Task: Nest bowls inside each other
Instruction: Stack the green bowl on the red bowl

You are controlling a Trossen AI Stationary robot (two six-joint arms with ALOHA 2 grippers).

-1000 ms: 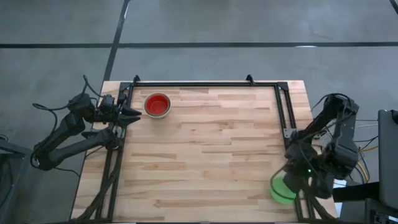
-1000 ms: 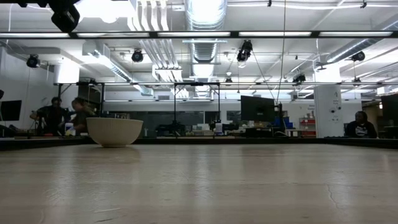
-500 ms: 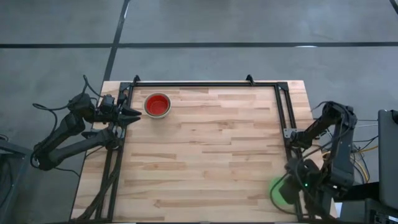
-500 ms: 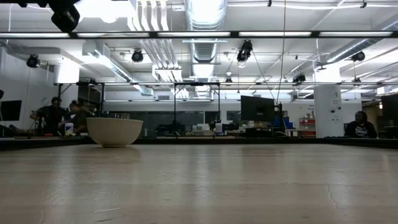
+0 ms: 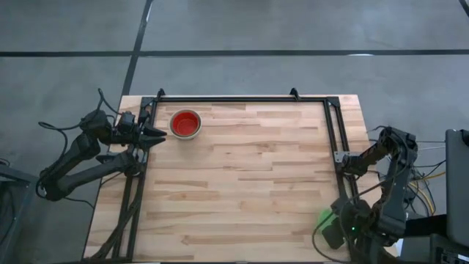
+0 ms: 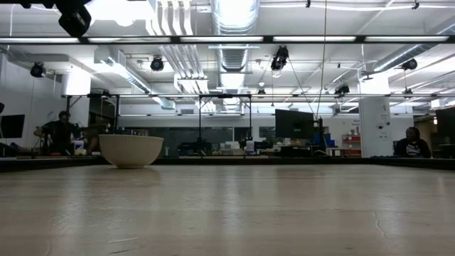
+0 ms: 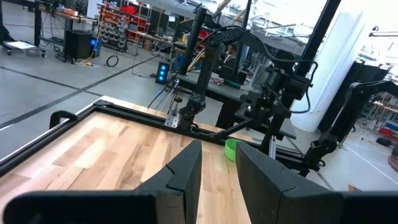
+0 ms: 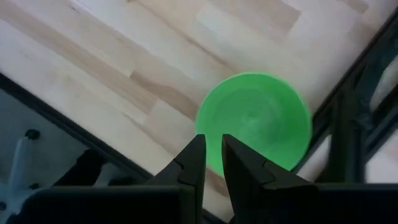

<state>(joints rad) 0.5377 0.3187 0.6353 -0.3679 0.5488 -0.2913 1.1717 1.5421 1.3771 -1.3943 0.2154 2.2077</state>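
A red bowl stands at the table's far left. A pale rim rings it, and the low view shows a whitish-grey bowl there, so the red one seems to sit inside it. My left gripper waits open just left of them, pointing level across the table. A green bowl rests on the wood at the near right corner. My right gripper points down above its rim, fingers a narrow gap apart. It covers most of the bowl in the high view.
A black frame runs along the table's far edge and down both sides. Its right rail passes close beside the green bowl. The bare wood in the table's middle holds nothing. People sit in the room behind.
My right gripper has sunk and moved toward the table's near edge, over the green bowl, and its wrist has rolled. The bowl has stayed in place and is now mostly covered by the gripper in the high view.
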